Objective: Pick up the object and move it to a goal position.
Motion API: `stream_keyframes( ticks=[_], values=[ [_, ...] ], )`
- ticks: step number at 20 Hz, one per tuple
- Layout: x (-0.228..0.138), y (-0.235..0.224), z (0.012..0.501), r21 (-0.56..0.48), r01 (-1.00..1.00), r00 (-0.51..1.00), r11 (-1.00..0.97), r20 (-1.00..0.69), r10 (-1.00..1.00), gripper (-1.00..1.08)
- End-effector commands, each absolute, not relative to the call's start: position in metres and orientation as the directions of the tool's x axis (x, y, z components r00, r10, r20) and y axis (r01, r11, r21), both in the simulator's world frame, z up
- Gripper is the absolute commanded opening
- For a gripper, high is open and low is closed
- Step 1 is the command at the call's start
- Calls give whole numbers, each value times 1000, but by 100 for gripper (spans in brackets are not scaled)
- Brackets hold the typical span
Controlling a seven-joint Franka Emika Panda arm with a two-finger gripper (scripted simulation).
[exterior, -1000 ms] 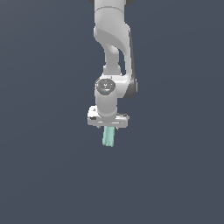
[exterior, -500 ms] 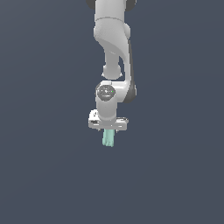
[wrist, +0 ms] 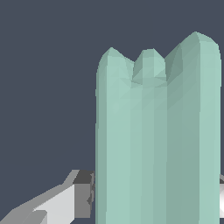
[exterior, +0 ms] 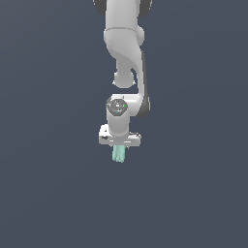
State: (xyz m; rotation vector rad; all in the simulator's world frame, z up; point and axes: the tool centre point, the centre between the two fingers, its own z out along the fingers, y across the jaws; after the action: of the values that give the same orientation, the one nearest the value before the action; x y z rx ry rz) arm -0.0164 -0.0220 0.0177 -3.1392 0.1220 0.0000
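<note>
Arm vertical, jaws downward, clamped

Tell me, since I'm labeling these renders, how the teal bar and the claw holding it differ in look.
The bar is pale teal-green; the claw is white with grey parts. The bar is narrower than the claw, which spreads wider across above it in the exterior view. The bar's surface has lengthwise grooves and a lobed end; the claw's finger looks flat and blocky. Both hang below the arm together.
</note>
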Motion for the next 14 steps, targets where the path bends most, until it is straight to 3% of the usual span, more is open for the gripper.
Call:
stream_keyframes(
  ticks=[1,14],
  values=[
    [-16,-22,17,0,-79,997,-997,0,-79,-100],
    [-20,-25,24,0,-80,997,-997,1,-80,-100]
  ],
)
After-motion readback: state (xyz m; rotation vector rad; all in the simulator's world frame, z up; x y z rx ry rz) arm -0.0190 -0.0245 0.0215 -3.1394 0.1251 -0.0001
